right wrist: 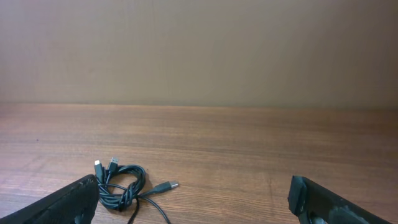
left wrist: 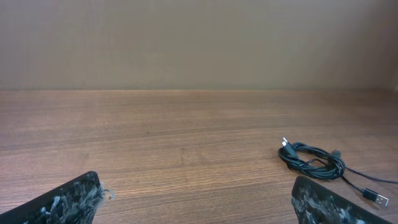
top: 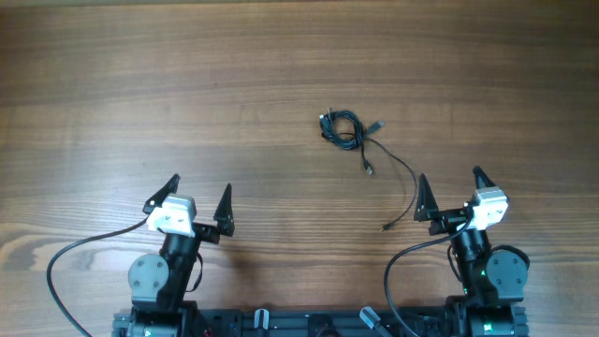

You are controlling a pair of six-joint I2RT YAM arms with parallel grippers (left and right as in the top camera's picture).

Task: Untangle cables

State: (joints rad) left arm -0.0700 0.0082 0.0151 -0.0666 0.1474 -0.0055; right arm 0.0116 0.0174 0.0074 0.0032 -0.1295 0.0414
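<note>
Cables [top: 343,130]: thin black cords bunched into a small tangled coil on the wooden table [top: 140,75], with several small plug ends protruding. The coil lies ahead of the right gripper [top: 450,178], off to its left. One loose strand curves back, ending near that gripper. Right gripper: fingers spread wide, grasping nothing. Left gripper [top: 200,183], well apart to its left: likewise spread, empty.
</note>
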